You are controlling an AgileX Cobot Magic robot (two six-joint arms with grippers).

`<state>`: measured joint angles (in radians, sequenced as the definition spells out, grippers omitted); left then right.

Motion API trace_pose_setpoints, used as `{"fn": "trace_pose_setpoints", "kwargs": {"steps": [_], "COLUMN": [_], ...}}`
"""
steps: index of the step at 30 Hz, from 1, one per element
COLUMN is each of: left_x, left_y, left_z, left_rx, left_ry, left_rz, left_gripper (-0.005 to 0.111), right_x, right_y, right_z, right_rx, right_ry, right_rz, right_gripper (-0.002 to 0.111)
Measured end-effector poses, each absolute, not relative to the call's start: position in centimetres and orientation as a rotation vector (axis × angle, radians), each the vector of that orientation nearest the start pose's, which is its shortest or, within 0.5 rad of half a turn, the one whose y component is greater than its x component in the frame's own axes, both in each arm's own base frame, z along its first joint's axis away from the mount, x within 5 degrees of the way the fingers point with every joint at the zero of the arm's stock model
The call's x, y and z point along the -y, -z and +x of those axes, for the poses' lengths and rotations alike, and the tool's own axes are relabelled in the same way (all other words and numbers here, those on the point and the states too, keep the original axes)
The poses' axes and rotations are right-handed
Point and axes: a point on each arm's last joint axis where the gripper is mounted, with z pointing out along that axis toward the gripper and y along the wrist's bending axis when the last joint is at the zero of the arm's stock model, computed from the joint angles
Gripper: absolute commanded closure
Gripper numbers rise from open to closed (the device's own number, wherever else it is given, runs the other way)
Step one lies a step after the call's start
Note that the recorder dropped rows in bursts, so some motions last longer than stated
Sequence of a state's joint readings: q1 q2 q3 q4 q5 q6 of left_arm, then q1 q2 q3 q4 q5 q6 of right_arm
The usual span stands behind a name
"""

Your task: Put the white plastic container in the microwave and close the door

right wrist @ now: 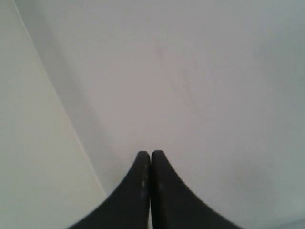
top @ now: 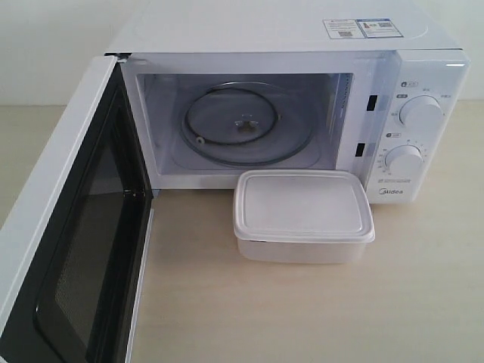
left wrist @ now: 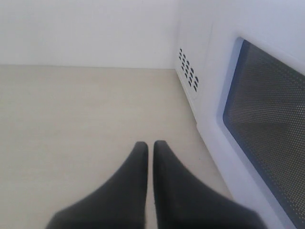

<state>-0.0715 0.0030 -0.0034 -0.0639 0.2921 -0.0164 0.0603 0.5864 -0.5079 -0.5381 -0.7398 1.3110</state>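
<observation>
My left gripper (left wrist: 150,145) and right gripper (right wrist: 150,153) are both pinched closed and empty. The left one is just beside the open door (left wrist: 267,119). Neither is near the white plastic container (top: 302,215), which waits before the microwave (top: 287,30). I'd open wide, grip below its lid and keep it level. The glass turntable (top: 246,125) looks unobstructed.

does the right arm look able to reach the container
Probably yes: the container sits on the table with nothing over it, door open leftward. The right gripper is shut and must open first.

Pale wood-grain tabletop (top: 302,318) — plain white wall (top: 45,45) behind, at its far edge
</observation>
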Motion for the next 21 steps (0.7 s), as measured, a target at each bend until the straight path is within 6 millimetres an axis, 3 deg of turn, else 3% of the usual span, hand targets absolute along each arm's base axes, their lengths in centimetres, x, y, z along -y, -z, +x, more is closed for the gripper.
{"fn": "trace_pose_setpoints", "kwargs": {"steps": [5,13,21], "left_x": [0.6,0.6,0.6], "left_y": [-18.8,-18.8,-18.8], "left_z": [5.4,5.4,5.4], "left_rx": [-1.776,-1.776,-1.776], "left_ry": [0.124,0.124,0.124], "left_rz": [0.008,0.008,0.008], "left_gripper": [0.102,0.102,0.102], "right_x": [-5.3,-7.0,-8.8], "right_y": [-37.6,-33.4,-27.3], "right_z": [12.2,16.0,15.8], "right_rx": [-1.108,-1.391,-1.455], "right_ry": [-1.187,-1.398,-1.497], "right_rz": [-0.029,0.045,0.298], "right_gripper": [0.108,0.108,0.108]}}
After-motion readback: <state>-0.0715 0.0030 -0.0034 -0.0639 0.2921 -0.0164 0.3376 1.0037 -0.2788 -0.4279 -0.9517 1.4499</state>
